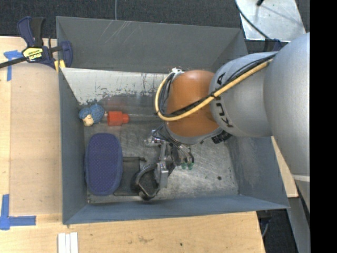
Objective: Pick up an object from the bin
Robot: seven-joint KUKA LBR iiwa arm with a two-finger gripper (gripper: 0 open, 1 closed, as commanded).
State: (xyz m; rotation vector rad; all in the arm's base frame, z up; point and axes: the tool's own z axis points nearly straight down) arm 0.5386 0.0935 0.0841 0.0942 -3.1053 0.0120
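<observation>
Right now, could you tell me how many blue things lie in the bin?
2: a large oval pad by the left wall, a small soft toy in the far-left corner. The arm may hide more.

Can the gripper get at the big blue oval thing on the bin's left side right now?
Probably yes. The blue oval thing lies flat with nothing on top of it, and the gripper hangs just to its right in the view, above a dark curved thing.

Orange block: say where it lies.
Camera view, upper left of the bin floor: the small orange block lies just right of the fuzzy blue toy.
</observation>
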